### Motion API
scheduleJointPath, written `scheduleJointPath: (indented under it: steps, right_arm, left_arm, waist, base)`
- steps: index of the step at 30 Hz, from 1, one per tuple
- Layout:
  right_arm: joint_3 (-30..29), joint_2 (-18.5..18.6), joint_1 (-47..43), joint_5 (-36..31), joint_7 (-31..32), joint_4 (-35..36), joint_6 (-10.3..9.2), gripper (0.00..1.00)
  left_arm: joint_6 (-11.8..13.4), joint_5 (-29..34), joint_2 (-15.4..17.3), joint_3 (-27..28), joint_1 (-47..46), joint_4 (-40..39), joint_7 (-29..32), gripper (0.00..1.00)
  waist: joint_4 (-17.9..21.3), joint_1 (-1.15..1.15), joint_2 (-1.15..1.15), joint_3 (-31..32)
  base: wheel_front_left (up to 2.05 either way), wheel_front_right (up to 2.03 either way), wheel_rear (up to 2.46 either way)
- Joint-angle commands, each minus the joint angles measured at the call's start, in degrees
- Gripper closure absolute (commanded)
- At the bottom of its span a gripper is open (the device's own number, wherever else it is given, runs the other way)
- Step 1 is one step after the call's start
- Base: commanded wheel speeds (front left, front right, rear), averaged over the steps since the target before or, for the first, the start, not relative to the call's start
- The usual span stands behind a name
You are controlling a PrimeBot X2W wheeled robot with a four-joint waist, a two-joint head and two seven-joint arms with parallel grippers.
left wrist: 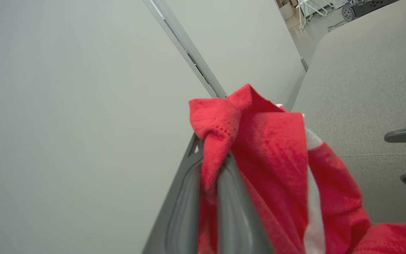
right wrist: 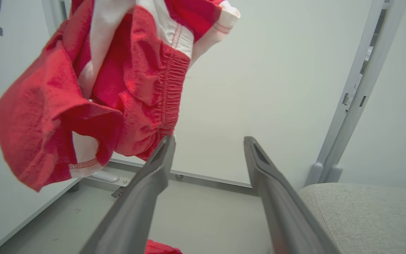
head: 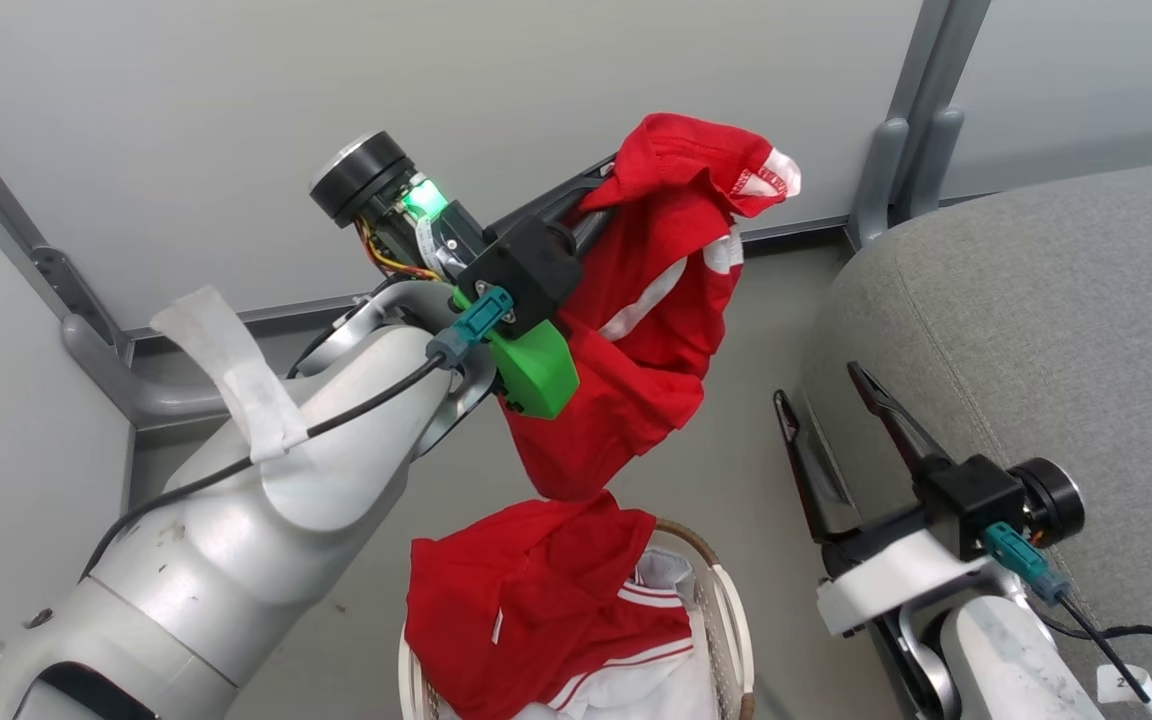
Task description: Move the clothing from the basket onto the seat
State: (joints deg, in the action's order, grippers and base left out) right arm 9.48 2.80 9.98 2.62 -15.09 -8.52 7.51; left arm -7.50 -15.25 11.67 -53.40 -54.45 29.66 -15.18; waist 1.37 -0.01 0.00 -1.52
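Note:
My left gripper (head: 608,195) is raised and shut on a piece of red clothing (head: 646,330) with white stripes and an elastic waistband. It hangs above the basket (head: 731,610), its lowest fold just over the pile. In the left wrist view the cloth (left wrist: 270,158) bunches over my shut fingers (left wrist: 234,197). More red and white clothing (head: 536,610) fills the basket. The grey seat (head: 1036,330) lies to the right. My right gripper (head: 821,385) stands open and holds nothing beside the seat's edge. From the right wrist, the hanging garment (right wrist: 125,81) is up and left of the open gripper (right wrist: 209,139).
Pale partition walls close the space behind and to the left, joined by grey metal posts (head: 901,150) with feet on the floor. Bare grey floor (head: 746,400) lies between the basket, the walls and the seat. The seat's rounded corner (right wrist: 365,208) is close to my right fingers.

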Motion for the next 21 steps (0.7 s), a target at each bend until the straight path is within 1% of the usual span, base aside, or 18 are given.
scheduleJointPath:
  steps: [1, 5, 8, 14, 21]
  right_arm:
    - [1.1, 0.2, 1.2, 1.0, -0.1, 0.2, -0.04, 0.00]
    - [4.4, 0.2, 3.5, 2.3, -0.1, -0.3, -0.04, 0.00]
    - [5.7, 0.2, 5.4, 2.7, -0.1, -1.7, -0.04, 0.00]
    - [5.7, 0.2, 8.7, 3.5, -0.1, -5.8, -0.04, 0.00]
    - [6.5, 0.2, 12.4, 3.0, -0.1, -8.8, -0.04, 0.00]
  left_arm:
    - [0.1, -0.7, -0.4, 0.0, -1.2, 0.1, 0.0, 1.00]
    - [0.1, -0.8, -1.3, -0.6, -1.8, 0.0, 0.0, 1.00]
    - [0.1, -0.7, -1.9, -1.4, -2.3, -0.7, 0.0, 1.00]
    - [0.1, -1.1, -3.2, -3.5, -2.8, -2.9, 0.0, 1.00]
    - [0.1, -2.4, -3.7, -5.4, -2.8, -4.6, 0.0, 1.00]
  waist:
    - [-0.2, 0.01, 0.00, 0.1]
    - [-0.8, 0.01, 0.00, 0.3]
    - [-1.4, 0.01, 0.00, 0.3]
    - [-3.0, 0.01, 0.00, 0.4]
    - [-4.3, 0.01, 0.00, 0.8]
  base:
    - [0.00, 0.00, 0.00]
    - [0.00, 0.00, 0.00]
    - [0.00, 0.00, 0.00]
    - [0.00, 0.00, 0.00]
    - [0.00, 0.00, 0.00]
